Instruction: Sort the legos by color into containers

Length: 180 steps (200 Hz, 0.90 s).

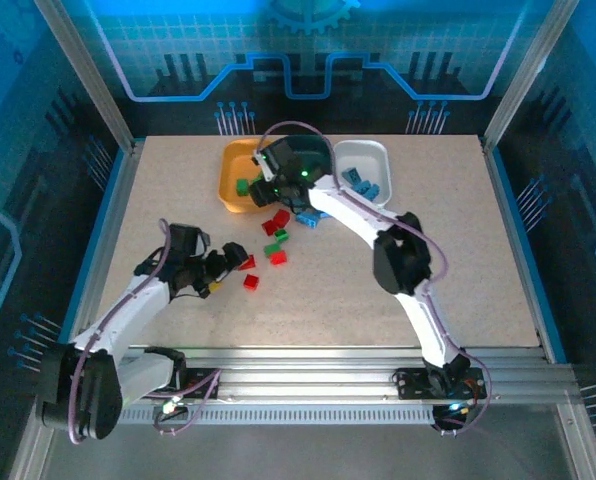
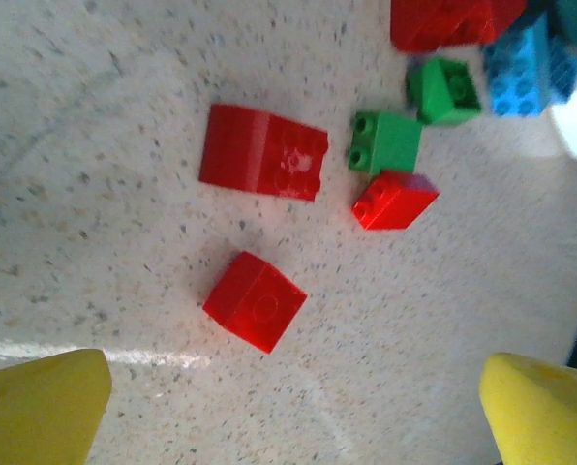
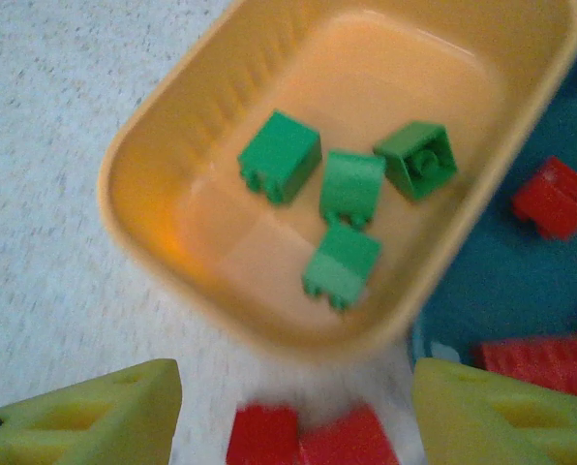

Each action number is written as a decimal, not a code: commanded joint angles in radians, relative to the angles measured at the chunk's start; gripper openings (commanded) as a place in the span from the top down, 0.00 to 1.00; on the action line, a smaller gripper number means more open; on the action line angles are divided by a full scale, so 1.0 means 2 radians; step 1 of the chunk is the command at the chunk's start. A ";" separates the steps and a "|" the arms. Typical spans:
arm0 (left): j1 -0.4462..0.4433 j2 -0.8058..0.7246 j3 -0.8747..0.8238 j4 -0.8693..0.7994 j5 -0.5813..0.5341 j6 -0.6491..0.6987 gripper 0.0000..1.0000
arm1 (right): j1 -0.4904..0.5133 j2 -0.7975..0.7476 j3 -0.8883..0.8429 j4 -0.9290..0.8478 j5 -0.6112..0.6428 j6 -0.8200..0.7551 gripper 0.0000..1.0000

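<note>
The orange-yellow container (image 3: 134, 194) holds several green legos (image 3: 342, 262). My right gripper (image 3: 293, 417) hovers open over its near rim (image 1: 228, 195), nothing between its yellow fingers (image 3: 85, 417). Beside it the teal container (image 3: 501, 281) holds red legos (image 3: 555, 197). The white container (image 1: 378, 152) holds blue legos (image 1: 363, 185). Loose red, green and blue legos (image 1: 275, 240) lie mid-table. My left gripper (image 1: 230, 272) stands wide open just short of a small red lego (image 2: 256, 300), with a larger red one (image 2: 263, 165) and a green one (image 2: 384, 141) beyond.
The three tubs stand side by side at the table's back, partly covered by my right arm (image 1: 398, 255). Two red bricks (image 3: 308, 436) lie on the table just under my right gripper. Bare tabletop (image 1: 458, 260) stretches to the right and front.
</note>
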State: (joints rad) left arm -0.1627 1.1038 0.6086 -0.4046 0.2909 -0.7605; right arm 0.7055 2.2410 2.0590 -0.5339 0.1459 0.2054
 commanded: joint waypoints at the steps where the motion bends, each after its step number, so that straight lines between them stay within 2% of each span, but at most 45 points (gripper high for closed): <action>1: -0.038 0.028 0.010 -0.035 -0.051 -0.033 0.01 | 0.004 -0.137 -0.137 0.076 0.022 0.037 0.35; 33: -0.071 0.047 -0.003 -0.018 -0.060 -0.159 0.07 | 0.013 -0.267 -0.345 0.133 0.051 0.079 0.34; 58: -0.090 0.056 0.020 -0.019 -0.088 -0.196 0.08 | 0.020 -0.330 -0.439 0.140 0.059 0.106 0.34; 69: -0.098 0.072 0.042 -0.017 -0.097 -0.168 0.10 | 0.024 -0.353 -0.471 0.140 0.065 0.110 0.34; 83: -0.114 0.108 0.098 -0.049 -0.120 -0.093 0.10 | 0.027 -0.380 -0.503 0.137 0.068 0.115 0.34; 101: -0.140 0.159 0.160 -0.108 -0.174 -0.025 0.09 | 0.026 -0.417 -0.537 0.131 0.068 0.118 0.34; 117: -0.152 0.187 0.176 -0.126 -0.208 0.019 0.09 | 0.025 -0.448 -0.558 0.122 0.067 0.118 0.33; 149: -0.191 0.238 0.197 -0.163 -0.285 0.070 0.11 | 0.020 -0.496 -0.582 0.106 0.074 0.111 0.31; 180: -0.211 0.290 0.208 -0.158 -0.302 0.097 0.11 | 0.016 -0.516 -0.613 0.120 0.085 0.102 0.29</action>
State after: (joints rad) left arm -0.5621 1.6276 0.9932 -0.6601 -0.2211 -0.6636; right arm 0.7452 1.2324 0.8894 -0.2977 0.2806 0.4187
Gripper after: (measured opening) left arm 0.891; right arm 0.706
